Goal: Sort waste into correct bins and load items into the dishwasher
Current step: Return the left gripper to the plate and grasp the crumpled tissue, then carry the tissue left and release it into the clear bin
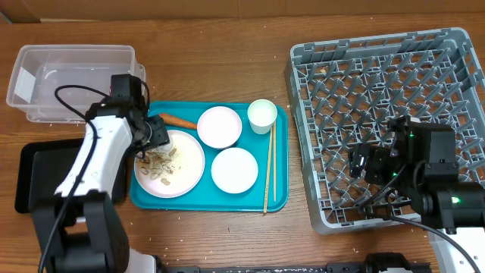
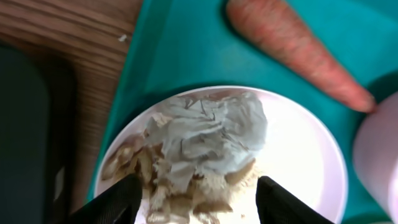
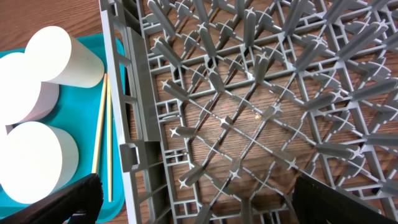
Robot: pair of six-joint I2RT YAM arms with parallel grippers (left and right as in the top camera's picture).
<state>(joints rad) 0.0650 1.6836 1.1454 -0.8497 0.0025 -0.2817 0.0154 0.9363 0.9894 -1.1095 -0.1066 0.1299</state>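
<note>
The left end effector point(image 2: 199, 183) hangs released, its two fingers point(image 2: 118, 199) spread partway and grasping nothing. It is low over the plate point(image 1: 189, 171), with the crumpled tissue point(image 2: 211, 134) lying between and just beyond the fingertips on a heap of beige food scraps point(image 2: 155, 171). Beside the plate's far rim lies the carrot point(image 2: 292, 50), flat on the teal tray point(image 1: 242, 201).

On the same tray, to the right of the plate, sit two bowls point(image 1: 219, 127) point(image 1: 234, 169) and, near the tray's far right corner, a small cup point(image 1: 261, 115). The chopsticks point(image 1: 269, 171) lie side by side along the tray's right edge.

The right end effector point(image 3: 198, 183) is likewise released, fingers well apart and empty, over the near left part of the grey rack point(image 1: 455, 61), which holds no dishes.

On the worktop point(image 1: 227, 45) left of the teal tray stand the clear tub point(image 1: 76, 76) at the back and the black tray point(image 1: 45, 167) nearer the front, partly hidden by the left arm.
</note>
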